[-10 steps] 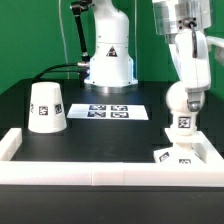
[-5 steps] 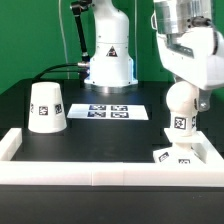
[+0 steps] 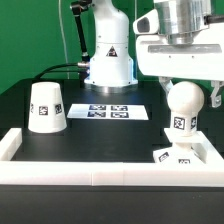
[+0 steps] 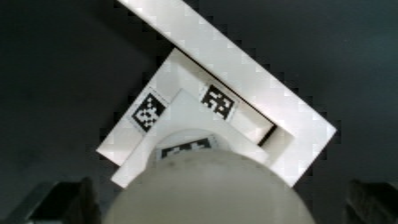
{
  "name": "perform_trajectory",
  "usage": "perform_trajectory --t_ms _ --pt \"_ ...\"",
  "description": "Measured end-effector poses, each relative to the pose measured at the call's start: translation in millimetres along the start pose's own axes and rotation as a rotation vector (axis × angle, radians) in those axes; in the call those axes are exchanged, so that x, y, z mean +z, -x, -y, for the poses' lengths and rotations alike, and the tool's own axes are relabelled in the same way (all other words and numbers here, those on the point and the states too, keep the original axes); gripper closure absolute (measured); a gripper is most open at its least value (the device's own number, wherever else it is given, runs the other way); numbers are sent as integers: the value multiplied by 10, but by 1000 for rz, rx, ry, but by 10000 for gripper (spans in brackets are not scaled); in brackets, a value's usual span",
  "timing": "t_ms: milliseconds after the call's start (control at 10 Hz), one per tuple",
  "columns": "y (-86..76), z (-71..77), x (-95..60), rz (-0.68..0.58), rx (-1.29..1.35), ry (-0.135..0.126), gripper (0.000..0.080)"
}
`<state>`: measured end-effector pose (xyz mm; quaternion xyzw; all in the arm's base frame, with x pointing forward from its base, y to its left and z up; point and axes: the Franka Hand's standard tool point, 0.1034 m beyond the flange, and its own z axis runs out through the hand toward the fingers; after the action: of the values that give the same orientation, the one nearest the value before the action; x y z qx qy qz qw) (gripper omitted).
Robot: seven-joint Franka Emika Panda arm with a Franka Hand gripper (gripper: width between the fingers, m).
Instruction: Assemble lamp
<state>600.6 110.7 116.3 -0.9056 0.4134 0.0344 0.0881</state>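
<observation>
The ball-shaped bulb (image 3: 183, 110) stands upright on the flat square base (image 3: 172, 155) at the exterior view's right, inside the corner of the rail. My gripper (image 3: 188, 90) hangs straight over the bulb, open, with a finger on each side of its upper part and a small gap to it. In the wrist view the bulb (image 4: 196, 185) fills the space between my dark fingers (image 4: 68, 203), and the base (image 4: 178, 120) with its tags lies beneath it. The cup-like shade (image 3: 47, 107) stands mouth down, far off at the exterior view's left.
The long white border rail (image 3: 100, 170) runs along the front and turns up both sides; it also shows in the wrist view (image 4: 222, 55). The marker board (image 3: 110, 111) lies mid-table. The arm's white pedestal (image 3: 108, 55) and cables stand behind.
My wrist has turned about the upright bulb, so the hand now faces the camera broadside. The bulb, base and shade have stayed in place.
</observation>
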Motion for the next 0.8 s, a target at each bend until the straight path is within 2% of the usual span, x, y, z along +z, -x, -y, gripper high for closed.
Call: perform_trajectory --t_ms 200,300,400,600,800 --pt "-5 -3 -1 -1 -165 1 101" --pt "-29 -22 -10 -23 -357 30 101" --pt "-53 -18 -22 -41 -505 43 101" --pt "-90 -10 -36 -59 -754 61 101" --pt "-141 -32 -39 -61 -948 66 101"
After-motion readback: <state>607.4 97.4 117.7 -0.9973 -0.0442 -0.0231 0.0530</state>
